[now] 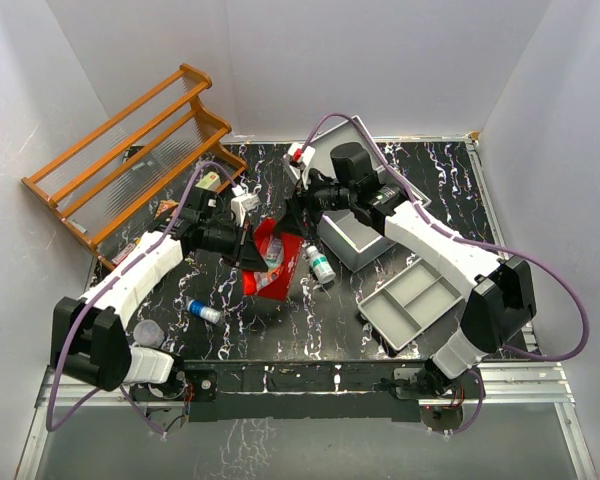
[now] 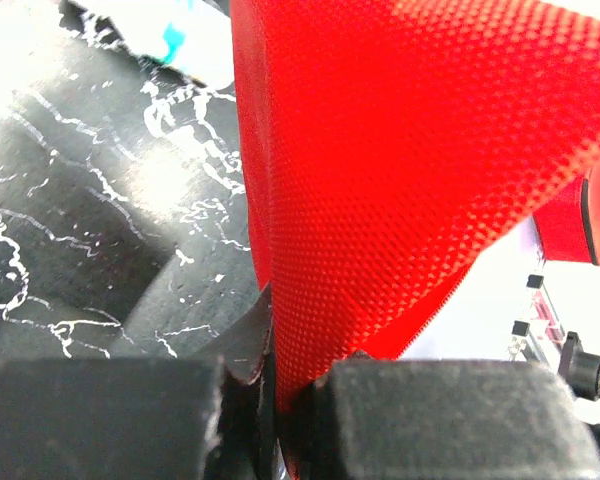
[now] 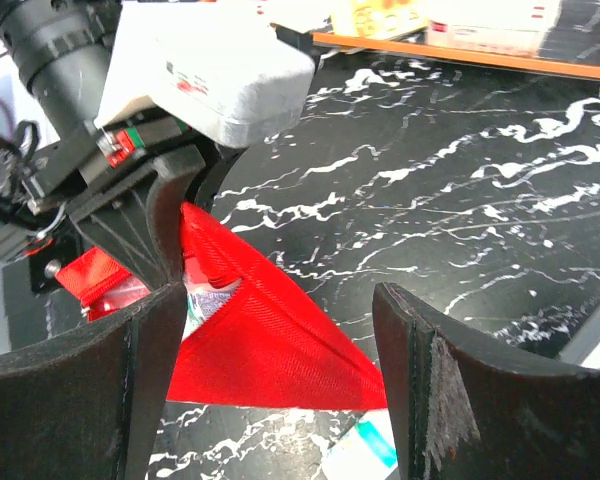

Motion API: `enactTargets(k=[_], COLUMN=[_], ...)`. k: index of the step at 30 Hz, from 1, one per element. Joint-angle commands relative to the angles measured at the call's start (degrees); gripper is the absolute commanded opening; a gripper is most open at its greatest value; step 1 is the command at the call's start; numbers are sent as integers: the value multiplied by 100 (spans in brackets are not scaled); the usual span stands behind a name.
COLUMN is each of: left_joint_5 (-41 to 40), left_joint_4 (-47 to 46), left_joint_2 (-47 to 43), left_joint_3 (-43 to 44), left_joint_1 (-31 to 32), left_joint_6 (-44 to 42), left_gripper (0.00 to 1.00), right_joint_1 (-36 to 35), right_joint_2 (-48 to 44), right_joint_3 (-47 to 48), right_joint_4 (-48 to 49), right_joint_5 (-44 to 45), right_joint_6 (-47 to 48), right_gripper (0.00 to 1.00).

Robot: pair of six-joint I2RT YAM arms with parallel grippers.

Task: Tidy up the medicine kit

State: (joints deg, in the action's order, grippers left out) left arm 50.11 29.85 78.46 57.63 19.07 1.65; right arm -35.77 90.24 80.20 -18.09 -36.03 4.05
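A red fabric pouch (image 1: 273, 258) is held up above mid-table, and my left gripper (image 1: 250, 250) is shut on its left edge. In the left wrist view the red weave (image 2: 400, 180) is pinched between the dark fingers (image 2: 450, 420). My right gripper (image 1: 298, 207) hangs open just above the pouch's far end. From the right wrist, its wide-apart fingers (image 3: 420, 380) straddle a raised corner of the pouch (image 3: 270, 340) without touching it, and a printed packet shows in the pouch's mouth. The medicine kit (image 1: 352, 252), a grey metal case, stands open just right of the pouch, partly hidden under the right arm.
A white bottle with a green label (image 1: 320, 264) lies between pouch and kit. A grey divided tray (image 1: 415, 300) sits at the front right. A small blue-capped bottle (image 1: 205, 312) lies front left. The orange wooden rack (image 1: 130, 150) leans at the back left, with small boxes (image 1: 242, 205) nearby.
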Motion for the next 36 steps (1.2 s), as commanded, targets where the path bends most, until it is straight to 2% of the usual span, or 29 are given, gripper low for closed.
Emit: enactTargets(k=[1,6,9,15,18,20,24,27,32,36], left_joint_5=[753,853,905,937,955,937,866,793,678,615], left_joint_4=[-163,-125,-83,64,64,89,244,122,-391,-1376], left_joint_2=[-591,-589,-560,-605,-682,-723,-825,-1036,-1612,-2031], left_joint_3=[-31,-75,-74,-14,-31,-28,63,-10,-355,-793], left_joint_1=[58,84,126,196,206,207,206,203,194,194], left_joint_6=[-341,-379,-421,-564,-568,-561,-510,-330,210,1027], left_gripper=[0,0,0,0,1,6,34,49,61,68], right_joint_1=[-18,-9,-18,-14,-16,-17,-1,102,497,697], right_joint_2=[89,220,331,572,595,567,474,363,-11,-349], right_joint_3=[324,434,542,707,703,684,605,469,-86,-469], right_joint_4=[-144,-105,-21,-74,-11,98,305,568,1603,2311], right_joint_5=[-1219,-1386,-1463,-1781,-1828,-1819,-1524,-1253,-960,-726], right_joint_6=[490,280,107,-95,-220,-367,-652,-1013,-2036,-2813], right_gripper=[73,72,68,47,26,13,0,0,0,0])
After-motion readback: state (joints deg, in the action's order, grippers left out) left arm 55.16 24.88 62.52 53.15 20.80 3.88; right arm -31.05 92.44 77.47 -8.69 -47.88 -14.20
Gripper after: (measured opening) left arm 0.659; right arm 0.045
